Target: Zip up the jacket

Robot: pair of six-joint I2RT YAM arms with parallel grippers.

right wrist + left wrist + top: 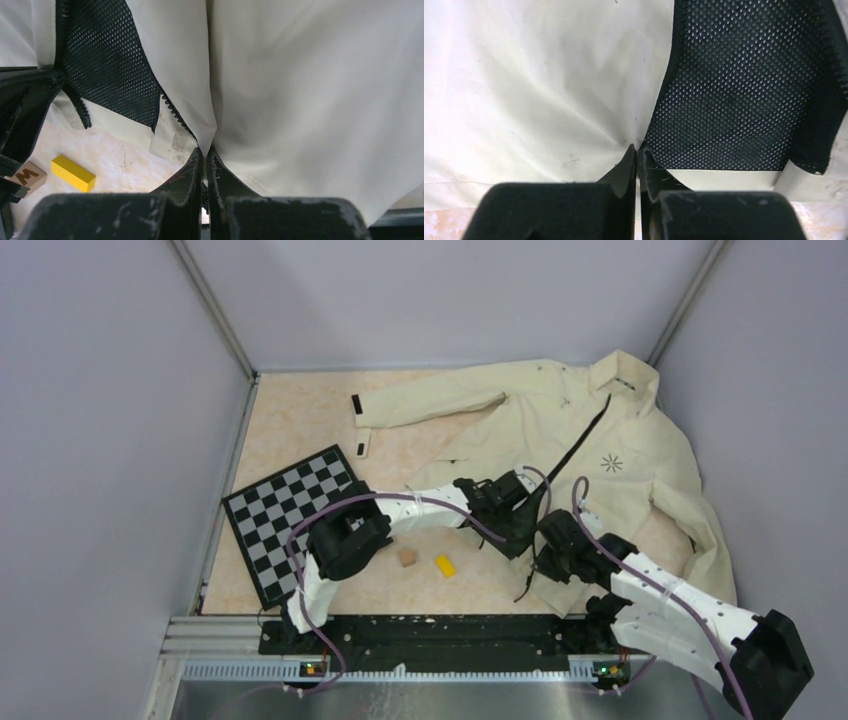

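Legible marks: a dark letter, reading as "M" in the right wrist view, on the top face of the small wooden cube (pixel 27 176) just beside the yellow block (pixel 73 173); a black starburst emblem (pixel 611 463), without lettering, on the jacket (pixel 650 430), well apart from that block.

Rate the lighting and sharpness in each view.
Top external: soft even light, the jacket well exposed and sharp. Left wrist: its cream cloth washed out at left, mesh lining crisp, the fingers dark and soft. Right wrist: even exposure, yellow block sharp.
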